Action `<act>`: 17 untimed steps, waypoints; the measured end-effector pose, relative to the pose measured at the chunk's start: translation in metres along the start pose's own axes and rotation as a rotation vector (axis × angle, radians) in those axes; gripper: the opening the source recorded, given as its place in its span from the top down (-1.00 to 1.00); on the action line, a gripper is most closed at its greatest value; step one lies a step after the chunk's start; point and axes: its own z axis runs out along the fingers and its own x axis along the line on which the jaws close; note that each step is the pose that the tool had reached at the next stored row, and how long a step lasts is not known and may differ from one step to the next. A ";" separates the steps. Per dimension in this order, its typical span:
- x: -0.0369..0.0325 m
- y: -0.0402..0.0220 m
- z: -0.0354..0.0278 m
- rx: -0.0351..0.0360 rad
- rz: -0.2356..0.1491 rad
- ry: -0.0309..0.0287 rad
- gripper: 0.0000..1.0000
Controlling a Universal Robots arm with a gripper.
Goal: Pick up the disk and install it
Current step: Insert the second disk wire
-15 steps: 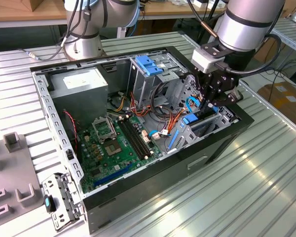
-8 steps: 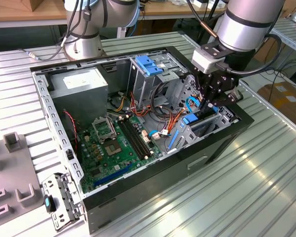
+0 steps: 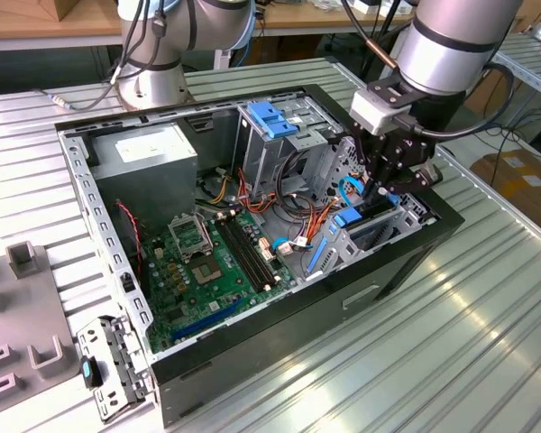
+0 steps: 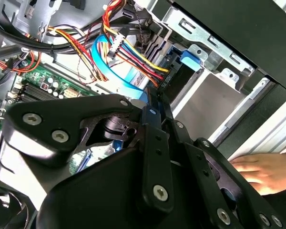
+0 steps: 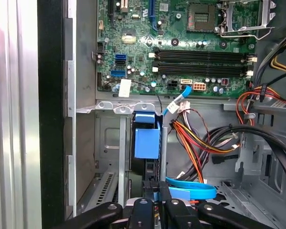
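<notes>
1. Disk (image 4: 206,107) is sitting, as far as I can judge, edge-on inside the drive cage (image 3: 406,216) at a corner of the case (image 3: 73,171), silver face showing.
2. Gripper (image 3: 388,185) is down at it, jaws drawn narrow, its edge apparently between them.
3. Being rigid, probably weighty and shock-sensitive, it is asking for a hold on its side rails.
4. Elsewhere the case is holding the motherboard (image 3: 207,262), power supply (image 3: 149,153) and cable bundles (image 5: 195,133).

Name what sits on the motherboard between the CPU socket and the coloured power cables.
Black memory slots, lying between CPU socket and cables in the first wrist view.
</notes>
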 end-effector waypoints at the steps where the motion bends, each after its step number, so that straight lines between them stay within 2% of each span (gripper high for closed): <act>1: 0.0000 0.0000 0.0001 0.0000 0.000 -0.0003 0.68; 7: 0.0008 0.0000 -0.0002 0.0000 0.000 -0.0003 0.68; 12: 0.0032 0.0001 0.0000 0.0000 0.000 -0.0032 0.68; 15: 0.0033 0.0002 0.0005 0.0003 0.001 -0.0098 0.68; 17: 0.0032 0.0002 0.0014 0.0005 0.002 -0.0174 0.68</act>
